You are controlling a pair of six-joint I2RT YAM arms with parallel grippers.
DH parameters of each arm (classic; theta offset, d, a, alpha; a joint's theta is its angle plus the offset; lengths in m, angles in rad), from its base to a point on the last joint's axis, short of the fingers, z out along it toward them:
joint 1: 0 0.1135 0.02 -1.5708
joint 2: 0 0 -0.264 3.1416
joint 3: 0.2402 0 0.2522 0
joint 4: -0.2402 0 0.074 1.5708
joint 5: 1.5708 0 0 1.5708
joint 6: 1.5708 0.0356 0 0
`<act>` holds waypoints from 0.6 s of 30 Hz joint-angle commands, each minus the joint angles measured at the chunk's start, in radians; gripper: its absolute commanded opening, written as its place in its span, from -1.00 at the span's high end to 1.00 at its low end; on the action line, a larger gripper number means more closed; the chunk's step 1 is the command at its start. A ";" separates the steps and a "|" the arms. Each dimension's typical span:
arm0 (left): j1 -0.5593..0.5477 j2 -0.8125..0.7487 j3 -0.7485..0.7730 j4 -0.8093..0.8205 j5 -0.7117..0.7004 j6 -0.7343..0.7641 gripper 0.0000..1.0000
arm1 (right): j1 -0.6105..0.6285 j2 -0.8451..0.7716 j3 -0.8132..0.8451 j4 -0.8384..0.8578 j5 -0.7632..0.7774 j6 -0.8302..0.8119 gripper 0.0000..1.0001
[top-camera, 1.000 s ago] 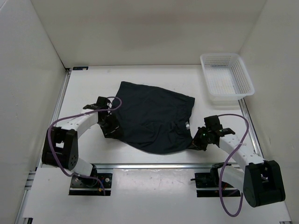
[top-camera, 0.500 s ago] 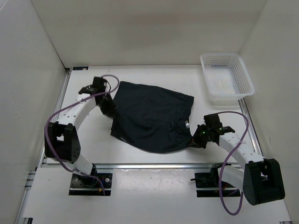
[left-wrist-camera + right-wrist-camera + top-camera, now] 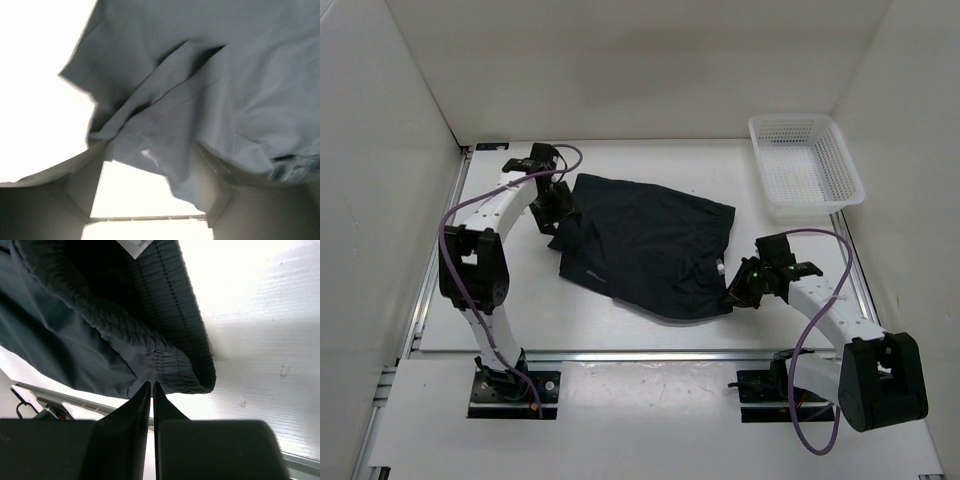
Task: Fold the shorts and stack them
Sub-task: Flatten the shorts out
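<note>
The dark navy shorts (image 3: 650, 245) lie spread out and rumpled in the middle of the white table. My left gripper (image 3: 558, 210) is at their far left edge. In the left wrist view its fingers (image 3: 80, 180) stand wide apart, with the shorts (image 3: 210, 90) lying below them (image 3: 150, 150). My right gripper (image 3: 738, 295) is at the near right corner of the shorts. In the right wrist view its jaws (image 3: 152, 384) are pressed together on the gathered waistband (image 3: 170, 365). A white label (image 3: 135, 245) shows inside the waistband.
A white plastic mesh basket (image 3: 790, 118) stands at the far right corner of the table. White walls close in the left, back and right. A metal rail (image 3: 640, 352) runs along the table's near edge.
My left arm has swung from the near left edge of the shorts to their far left edge, and the left side of the fabric has bunched. My right gripper has shifted slightly toward the back with the waistband.
</note>
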 commanded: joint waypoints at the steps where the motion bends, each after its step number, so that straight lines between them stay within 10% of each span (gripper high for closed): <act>1: -0.008 -0.154 -0.047 -0.020 -0.083 0.001 -0.35 | 0.005 0.011 0.007 0.021 0.006 -0.021 0.83; 4: -0.035 -0.165 -0.099 0.001 -0.059 0.012 0.18 | 0.014 0.020 -0.012 0.042 0.006 -0.021 0.83; 9: -0.082 -0.079 -0.163 0.034 0.039 0.033 -0.55 | 0.014 0.029 -0.013 0.042 -0.003 -0.021 0.83; 18: -0.134 -0.010 -0.217 0.103 0.121 0.003 -0.51 | 0.014 0.038 -0.013 0.042 -0.003 -0.021 0.83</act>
